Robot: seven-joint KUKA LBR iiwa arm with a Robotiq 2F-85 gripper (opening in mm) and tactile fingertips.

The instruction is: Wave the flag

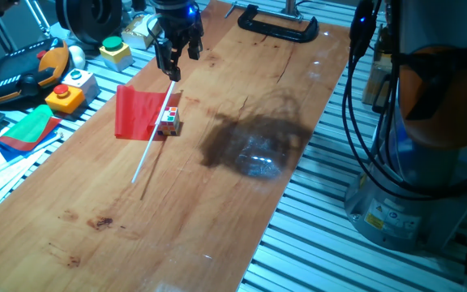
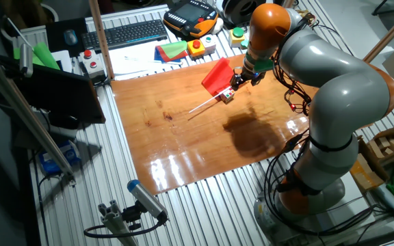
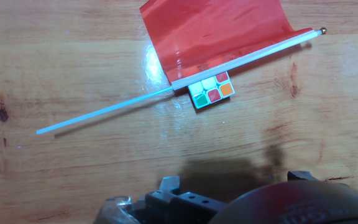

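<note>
Multicoloured cube (image 3: 211, 92) under flag (image 3: 213, 31) stick

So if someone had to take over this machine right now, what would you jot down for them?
Gripper: above the table, holding nothing; its fingers are open.
Flag: propped up over the wooden table, its white stick resting against the small multicoloured cube and crossing the cube's top edge.
Done: nothing visible yet; the flag is not picked up.
Left: lower onto the stick, probably on the bare part away from the cube, grip, lift, wave.
</note>
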